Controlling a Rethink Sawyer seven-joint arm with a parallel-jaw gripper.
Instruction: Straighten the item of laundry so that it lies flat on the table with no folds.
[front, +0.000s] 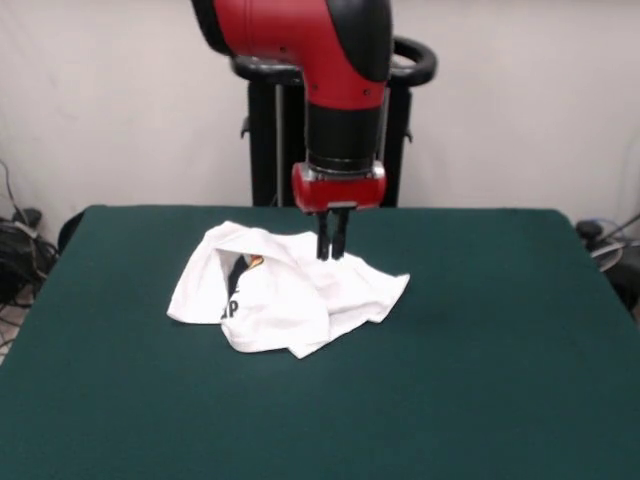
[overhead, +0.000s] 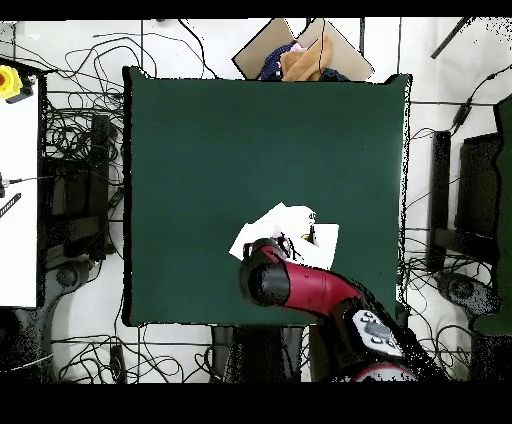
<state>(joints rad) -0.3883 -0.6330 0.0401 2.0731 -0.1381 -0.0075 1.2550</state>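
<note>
A plain white wall stands behind the work area, and a dark green table (front: 480, 360) fills the lower part of the front view. Cables lie on the floor at the left edge of that view, beside the table's corner.

Moving right, the item of laundry (front: 285, 295) lies on the table slightly left of centre, toward the far edge. It is a white shirt, crumpled and folded over on itself, with one flap raised at its left end and another corner pointing right. A small patch of black lettering and a spot of red-orange print show in a fold near its left side.

Above the shirt's upper right part, the red and black arm (front: 340, 90) comes straight down. The gripper (front: 331, 248) hangs below a red wrist block, its two dark fingers close together with their tips in the air well above the cloth. They are not pinching fabric but are merely closed above it.

In the overhead view the table (overhead: 200, 150) is ringed by tangled cables on a pale floor. The shirt (overhead: 290, 228) sits right of centre near the bottom edge, partly covered by the arm (overhead: 300, 285). A cardboard box (overhead: 262, 45) holding bundled fabric sits beyond the table's top edge.
</note>
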